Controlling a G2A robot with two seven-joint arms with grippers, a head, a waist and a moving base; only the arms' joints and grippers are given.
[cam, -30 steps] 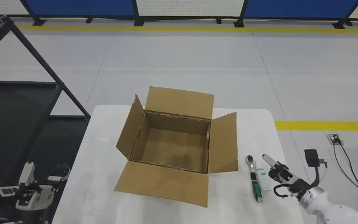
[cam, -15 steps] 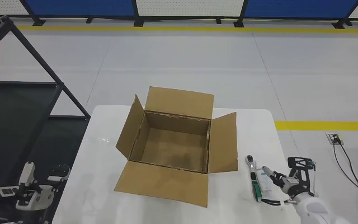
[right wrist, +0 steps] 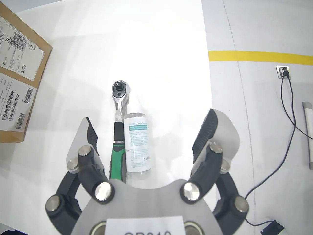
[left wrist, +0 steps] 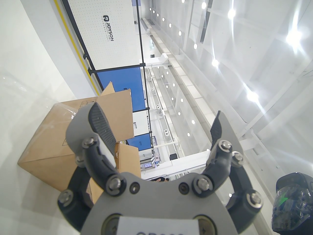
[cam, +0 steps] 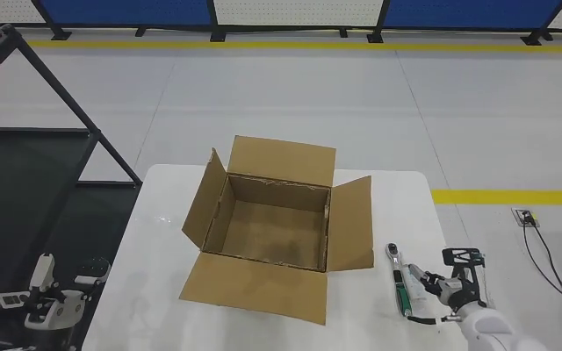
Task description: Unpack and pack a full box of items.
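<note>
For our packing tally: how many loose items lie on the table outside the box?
2: a ratchet wrench and a bottle, side by side right of the box. Box walls may hide others.

The scene is lit brightly from above by rows of ceiling lamps (left wrist: 253,96), around which starburst glare is seen. The white counter (right wrist: 159,37) is nearly washed out, and soft shadows are cast beside the bottle (right wrist: 137,143) and inside the box (cam: 281,162). Straight lines are bent toward the edges of both wrist views.
</note>
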